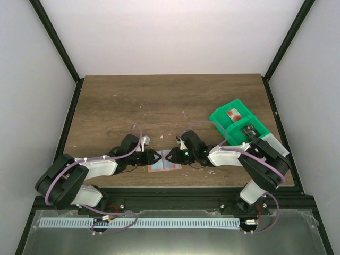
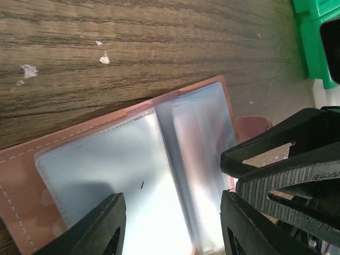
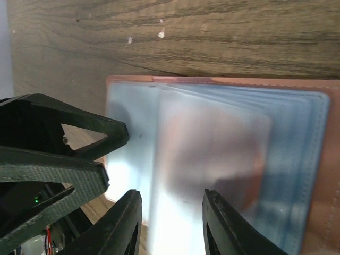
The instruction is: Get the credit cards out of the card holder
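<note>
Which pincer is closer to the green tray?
Right. The right pincer is at the end of the card holder toward the green tray; the left pincer faces it from the far end.

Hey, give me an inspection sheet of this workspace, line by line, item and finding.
Surface: wooden table, scuffed.
Job's things: card holder lies open between the claws; red and white card and dark card lie in the green tray; no blue card seen.
Clutter: white specks on the wood.
Claws: left claw and right claw both open over the holder's clear sleeves.
Cables: purple cables loop along both arms.
Surroundings: white walls, black frame posts.
</note>
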### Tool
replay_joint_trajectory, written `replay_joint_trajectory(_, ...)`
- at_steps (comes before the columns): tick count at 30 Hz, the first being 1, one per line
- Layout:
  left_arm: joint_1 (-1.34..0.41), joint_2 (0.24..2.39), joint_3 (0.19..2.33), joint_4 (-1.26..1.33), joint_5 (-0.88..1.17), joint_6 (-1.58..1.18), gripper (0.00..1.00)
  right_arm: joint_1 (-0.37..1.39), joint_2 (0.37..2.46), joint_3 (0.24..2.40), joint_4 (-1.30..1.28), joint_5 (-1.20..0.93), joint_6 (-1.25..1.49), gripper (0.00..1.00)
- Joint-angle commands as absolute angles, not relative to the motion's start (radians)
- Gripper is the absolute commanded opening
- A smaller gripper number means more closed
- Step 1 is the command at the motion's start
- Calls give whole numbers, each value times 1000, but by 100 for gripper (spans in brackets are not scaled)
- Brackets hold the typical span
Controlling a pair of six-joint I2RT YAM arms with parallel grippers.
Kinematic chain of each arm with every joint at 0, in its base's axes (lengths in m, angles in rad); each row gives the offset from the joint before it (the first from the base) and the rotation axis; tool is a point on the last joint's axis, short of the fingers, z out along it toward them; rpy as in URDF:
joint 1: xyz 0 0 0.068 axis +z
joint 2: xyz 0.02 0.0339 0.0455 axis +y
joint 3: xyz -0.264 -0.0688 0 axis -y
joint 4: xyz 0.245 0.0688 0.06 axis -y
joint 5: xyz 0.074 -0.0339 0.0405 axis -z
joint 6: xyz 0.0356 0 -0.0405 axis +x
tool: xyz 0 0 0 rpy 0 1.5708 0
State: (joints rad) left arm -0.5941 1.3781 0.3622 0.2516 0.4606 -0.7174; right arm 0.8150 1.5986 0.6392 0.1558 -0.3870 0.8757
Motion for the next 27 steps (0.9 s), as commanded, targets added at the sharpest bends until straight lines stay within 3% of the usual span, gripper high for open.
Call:
replay_joint_trajectory(1, -591, 1366, 360, 246, 472, -709, 50, 816, 1601, 624, 224, -420, 892, 33)
replay_joint_trajectory(9, -590, 1356, 385, 227, 488, -721, 46, 804, 1613, 604, 300, -481, 920, 34)
replay_joint_trajectory(19, -591, 1275, 400, 116, 417, -710, 44, 801, 1531, 620, 82, -261, 880, 34)
replay_joint_trajectory(27, -590, 1300, 376, 120, 414, -687, 43, 800, 1578, 623, 105, -282, 889, 35)
